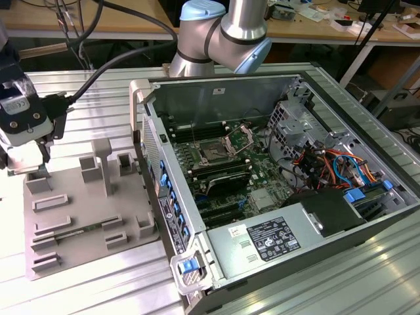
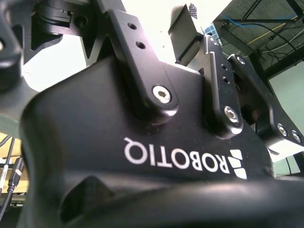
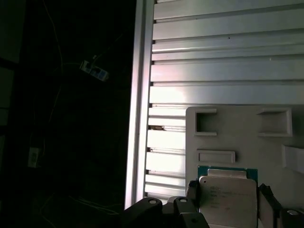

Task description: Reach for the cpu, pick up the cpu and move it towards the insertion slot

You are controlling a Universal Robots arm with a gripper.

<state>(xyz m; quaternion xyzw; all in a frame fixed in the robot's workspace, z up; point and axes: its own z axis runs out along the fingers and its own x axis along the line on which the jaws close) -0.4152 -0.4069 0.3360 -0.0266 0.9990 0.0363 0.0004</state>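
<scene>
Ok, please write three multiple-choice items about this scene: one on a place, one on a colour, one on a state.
1. Where is the small square silvery-topped cpu? A at the grey plastic tray B on the floor C in a person's hand
2. The cpu's rim is: A red B greenish C yellow
3. The grey metal computer case is: A shut B open, green board showing C upside down
Answers: 1 A, the tray's raised frames lie right beside it in the first wrist view; 2 B, a green edge borders the metal top; 3 B, the exterior view looks into it.
</scene>
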